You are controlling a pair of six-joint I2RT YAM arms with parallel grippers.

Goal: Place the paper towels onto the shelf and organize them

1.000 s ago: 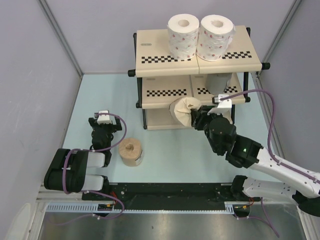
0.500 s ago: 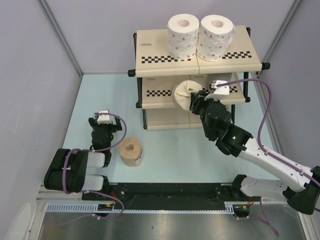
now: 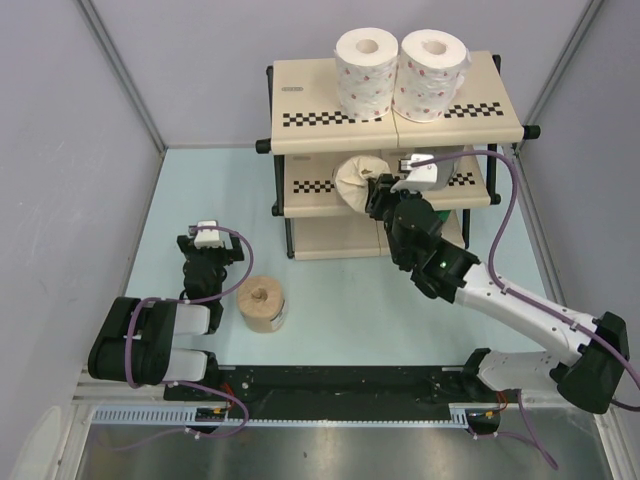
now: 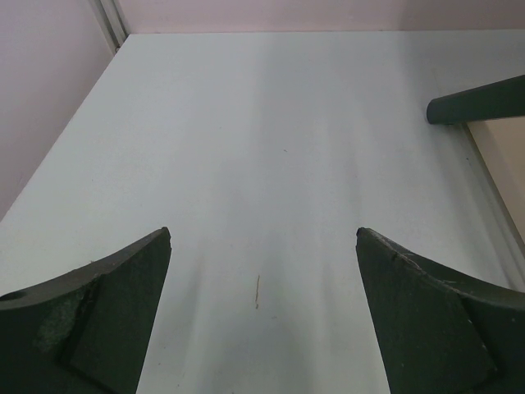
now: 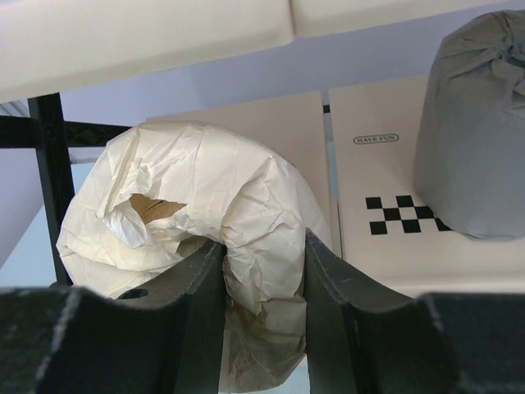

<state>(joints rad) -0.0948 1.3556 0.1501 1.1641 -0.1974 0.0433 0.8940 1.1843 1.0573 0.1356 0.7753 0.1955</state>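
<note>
The cream roll [image 5: 205, 205] looks light, soft and easily crushed. The right pincer [image 5: 261, 275] pinches its crumpled wall at the near edge of the shelf's [image 5: 385, 230] middle tier, left of the grey roll [image 5: 472, 131]. A gentle grip suits it. The left pincer [image 4: 262, 238] is spread above the bench [image 4: 271, 123].

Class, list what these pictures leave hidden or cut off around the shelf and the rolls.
- Grey roll: right wrist view, cut by the right edge.
- Cream roll's lower sides: right wrist view, behind the right gripper.
- Shelf's bottom tier: top view, mostly covered by upper tiers.
</note>
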